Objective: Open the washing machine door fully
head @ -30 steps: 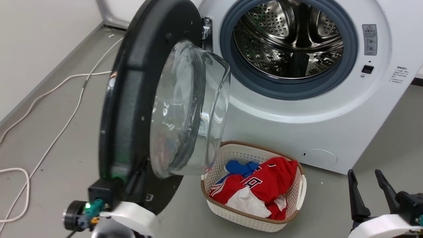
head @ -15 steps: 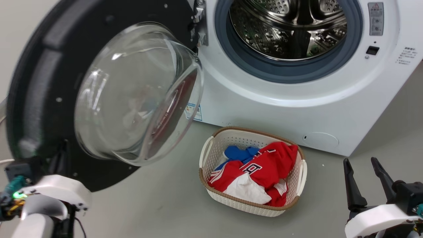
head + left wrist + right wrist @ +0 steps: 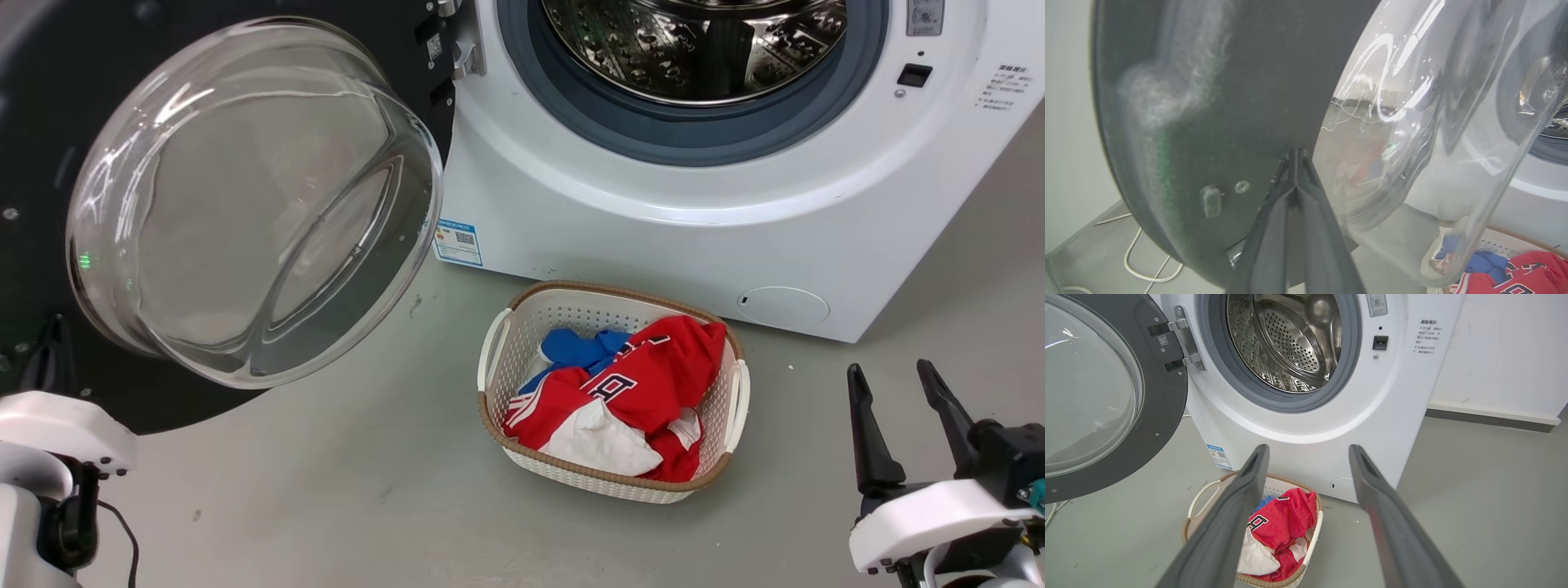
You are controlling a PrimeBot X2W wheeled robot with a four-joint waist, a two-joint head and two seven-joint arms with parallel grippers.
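Left of washing machine (image 3: pixel 653 237), door (image 3: pixel 37 139) (bowl (image 3: pixel 245 204) roomward)

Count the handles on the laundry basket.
2. The left handle is on the end of the laundry basket nearer the washing machine door; the right handle is on the opposite end. None appears hidden.
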